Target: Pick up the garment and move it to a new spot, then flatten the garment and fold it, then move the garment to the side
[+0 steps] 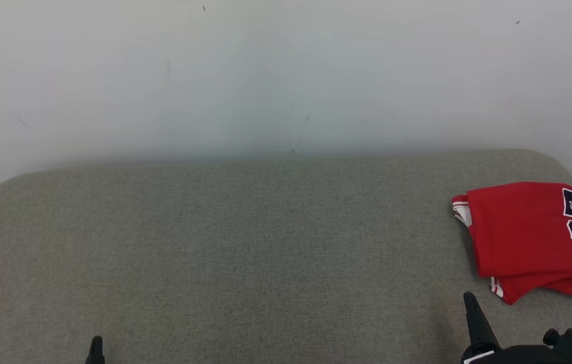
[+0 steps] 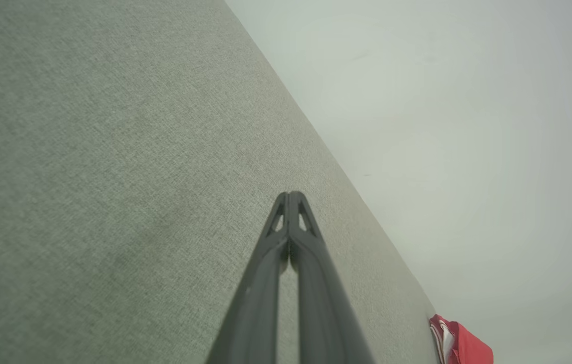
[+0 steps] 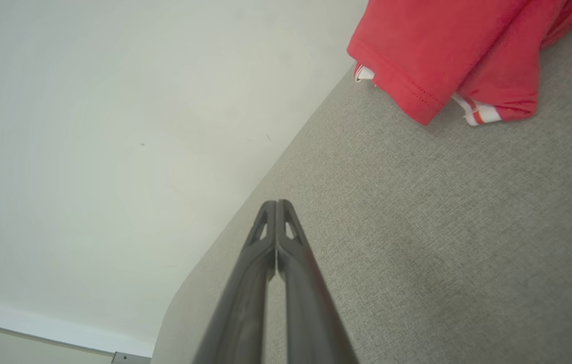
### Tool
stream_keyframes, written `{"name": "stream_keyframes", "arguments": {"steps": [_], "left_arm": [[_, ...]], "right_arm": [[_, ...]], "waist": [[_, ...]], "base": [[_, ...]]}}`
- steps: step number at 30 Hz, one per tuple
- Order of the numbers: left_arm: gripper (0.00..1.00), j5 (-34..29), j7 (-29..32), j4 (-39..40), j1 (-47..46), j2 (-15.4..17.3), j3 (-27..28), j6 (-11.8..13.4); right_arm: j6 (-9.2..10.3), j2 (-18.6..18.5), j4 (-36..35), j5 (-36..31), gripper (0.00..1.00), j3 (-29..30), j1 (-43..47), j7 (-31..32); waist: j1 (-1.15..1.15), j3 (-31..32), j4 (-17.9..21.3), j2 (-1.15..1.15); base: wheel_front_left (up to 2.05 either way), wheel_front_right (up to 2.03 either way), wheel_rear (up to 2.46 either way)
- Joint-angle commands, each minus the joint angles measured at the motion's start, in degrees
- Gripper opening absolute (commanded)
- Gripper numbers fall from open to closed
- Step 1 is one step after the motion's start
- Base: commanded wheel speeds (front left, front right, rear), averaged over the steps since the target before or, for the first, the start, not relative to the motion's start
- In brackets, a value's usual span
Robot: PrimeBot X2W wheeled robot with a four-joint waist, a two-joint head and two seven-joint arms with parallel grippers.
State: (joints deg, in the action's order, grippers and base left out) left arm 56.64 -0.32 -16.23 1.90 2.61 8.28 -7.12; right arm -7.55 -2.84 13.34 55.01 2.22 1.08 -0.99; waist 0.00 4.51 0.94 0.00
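**A:** Head view first. Where is the garment?

**B:** The red garment [image 1: 528,232] lies folded at the far right of the grey padded surface [image 1: 245,242], and its edge runs off the picture's right side. Dark numerals show on top and white trim shows at the left fold. That looks like the side spot the task asks for, so I judge the job near its end.

**A:** And the grippers?

**B:** The left gripper [image 1: 96,346] shows just its tip at the lower left. The right gripper [image 1: 470,303] rises at the lower right, near the garment's front corner but apart from it. Neither touches cloth.

**A:** Left wrist view?

**B:** The left gripper [image 2: 290,194] has its 2 fingers [image 2: 265,283] pressed together at the tips, with nothing between them, over bare grey fabric. The garment [image 2: 463,346] is a red corner well apart, by the pale wall [image 2: 468,126]. I think this arm sits clear because it has nothing to hold.

**A:** Right wrist view?

**B:** The right gripper [image 3: 276,203] is the same, fingers [image 3: 250,293] pressed together and empty. The garment [image 3: 442,45] lies ahead and to 1 side in stacked layers, with striped trim peeking out beneath. Jaws closed and clear of the cloth fit a garment set down and let go. A stray touch could spoil the fold.
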Motion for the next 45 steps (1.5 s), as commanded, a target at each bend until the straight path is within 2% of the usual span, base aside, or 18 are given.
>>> {"name": "stream_keyframes", "arguments": {"steps": [1, 21, 45], "left_arm": [[0.00, 1.8, 0.5, 0.7, -1.8, 0.3, 0.3, -0.3], [0.00, 13.5, 4.4, 1.0, -4.3, 0.3, 1.0, -0.4], [0.00, 24.4, 8.0, 1.2, -6.9, 0.4, 1.6, -0.5]], "right_arm": [[0.04, 0.0, -0.9, 2.0, 0.00, 0.1, -1.6, 0.2], [0.06, -0.1, -1.0, 14.4, 0.00, 0.2, -3.0, 1.2], [0.09, 0.0, -1.1, 26.3, 0.00, 0.3, -4.5, 2.0]], "waist": [[0.00, -0.1, 0.0, 0.00], [0.00, -1.4, -0.3, 0.00], [0.00, -2.9, -0.6, 0.00]], "base": [[0.00, 0.00, 0.00], [0.00, 0.00, 0.00], [0.00, 0.00, 0.00]]}}
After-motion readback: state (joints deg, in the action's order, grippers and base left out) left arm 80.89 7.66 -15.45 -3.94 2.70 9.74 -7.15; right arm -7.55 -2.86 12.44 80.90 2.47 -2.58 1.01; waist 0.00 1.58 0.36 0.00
